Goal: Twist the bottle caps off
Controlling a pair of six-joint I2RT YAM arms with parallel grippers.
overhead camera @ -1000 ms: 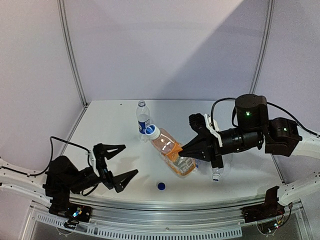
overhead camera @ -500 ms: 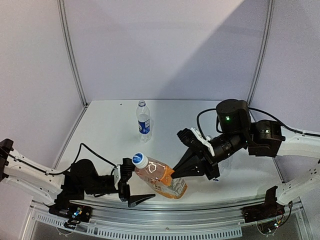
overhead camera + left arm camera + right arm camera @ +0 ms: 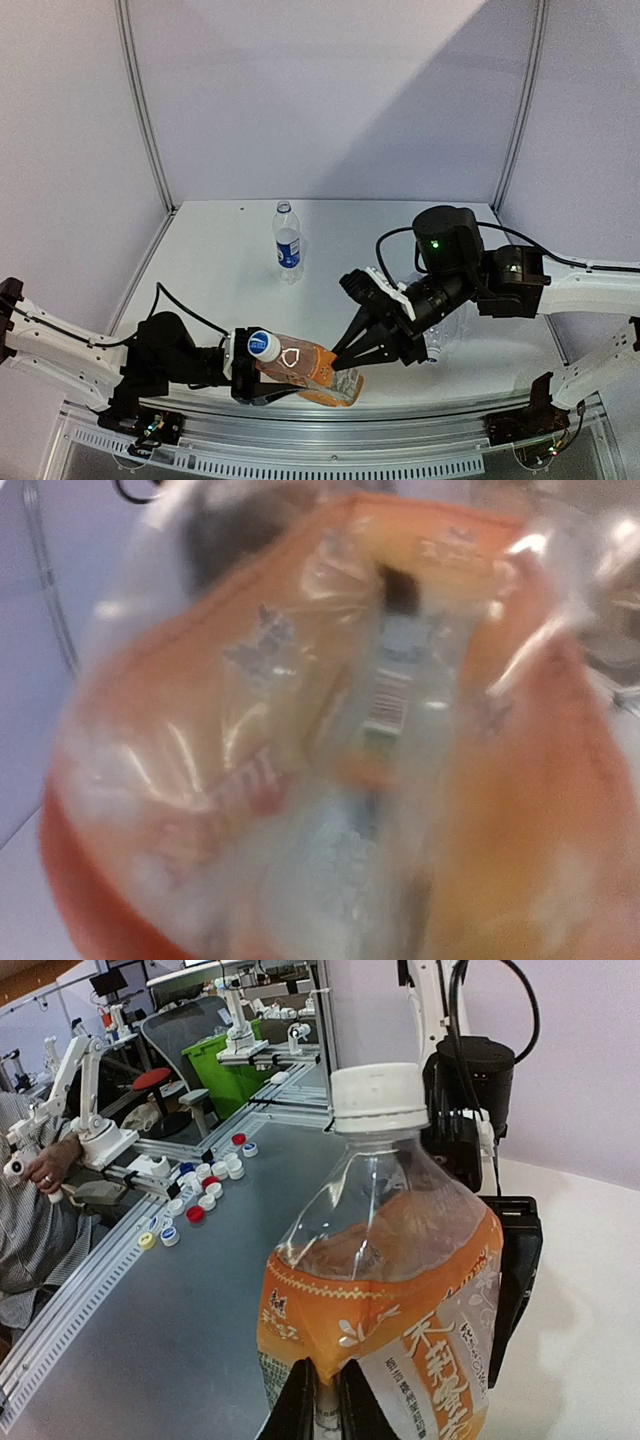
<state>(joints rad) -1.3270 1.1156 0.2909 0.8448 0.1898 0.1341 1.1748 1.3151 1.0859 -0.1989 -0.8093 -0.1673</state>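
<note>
The squat orange bottle [image 3: 312, 368] hangs tilted over the table's front edge, its white cap [image 3: 263, 345] pointing left and still on the neck. My left gripper [image 3: 260, 380] is closing round its shoulder just below the cap. My right gripper [image 3: 347, 362] pinches the bottle's lower end. In the right wrist view the bottle [image 3: 400, 1290] and cap [image 3: 378, 1097] stand right in front of the camera, my right gripper [image 3: 325, 1402] nips a ridge of the wall, and a left finger [image 3: 517, 1260] lies against the far side. The blurred bottle [image 3: 330, 750] fills the left wrist view and hides those fingers.
A blue-labelled clear bottle [image 3: 287, 240] stands upright at the back centre. Another clear bottle [image 3: 437, 342] lies under my right arm. The metal front rail [image 3: 320, 432] runs just below the held bottle. Loose caps [image 3: 200, 1195] lie on a grey bench beyond the table.
My right arm carried the orange bottle from mid-table to the front left. My left gripper swung in from the left, wide open, and is now closing round the bottle near its cap.
</note>
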